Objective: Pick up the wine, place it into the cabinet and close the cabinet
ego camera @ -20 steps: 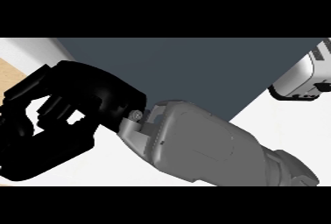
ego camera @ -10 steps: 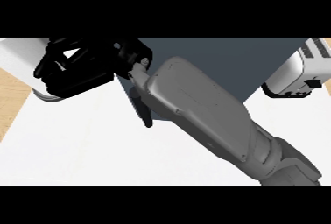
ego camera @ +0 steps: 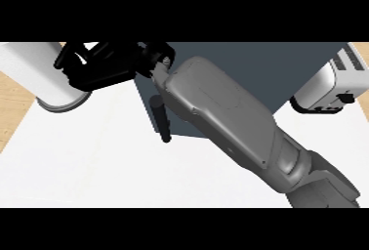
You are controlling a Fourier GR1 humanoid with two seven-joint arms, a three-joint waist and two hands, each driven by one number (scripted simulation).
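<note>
White counter [ego camera: 93, 161], wood floor at left edge. White cylinder [ego camera: 43, 73] far left. Right hand [ego camera: 108, 66] at cabinet [ego camera: 238, 63] door's left edge by dark handle [ego camera: 161, 119], fingers curled, contents unclear. Toaster [ego camera: 331, 83] far right. Wine not visible.

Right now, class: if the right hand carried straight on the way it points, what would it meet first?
Probably the white cylinder: the right hand points up-left, and already overlaps it. Depth is unclear, so contact is uncertain.

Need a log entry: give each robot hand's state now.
Right robot hand: at the cabinet top's left edge, fingers curled; whether it holds anything cannot be told.
Left robot hand: not in view.
</note>
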